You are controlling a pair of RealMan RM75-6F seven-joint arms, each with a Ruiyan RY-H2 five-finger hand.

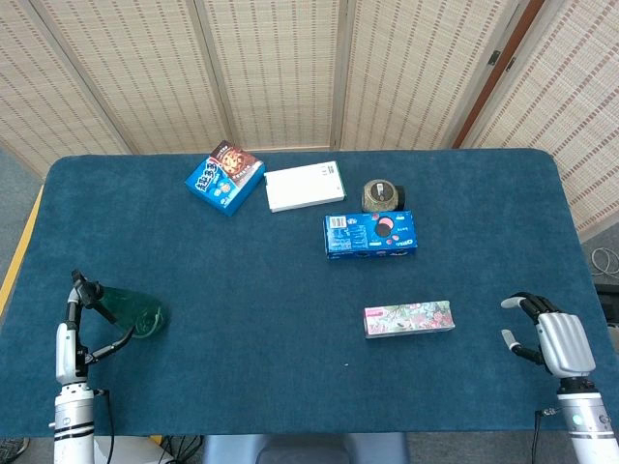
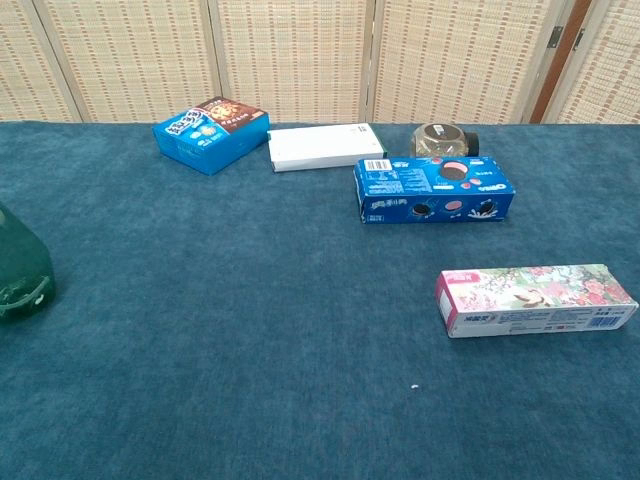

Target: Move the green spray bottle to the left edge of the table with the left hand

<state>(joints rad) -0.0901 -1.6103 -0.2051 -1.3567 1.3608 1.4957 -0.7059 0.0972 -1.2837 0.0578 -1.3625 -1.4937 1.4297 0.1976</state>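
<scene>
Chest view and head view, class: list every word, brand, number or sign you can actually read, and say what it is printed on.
Nothing can be read with certainty.
Blue cookie box: print and cookie pictures, too small to read.
Blue snack box: large white characters, too blurred to read.
Floral box: small label print, unreadable.
White box: no visible text.
Jar and green spray bottle: no legible label.

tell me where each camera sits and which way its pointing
Head view: high above the near edge, looking steeply down on the whole table; shows the left hand beside the green spray bottle and the right hand, fingers apart.
Chest view: low at the near edge, looking across the table toward the screens; no hand shows.
Shared: the bottle, the blue Oreo box, the floral box.
</scene>
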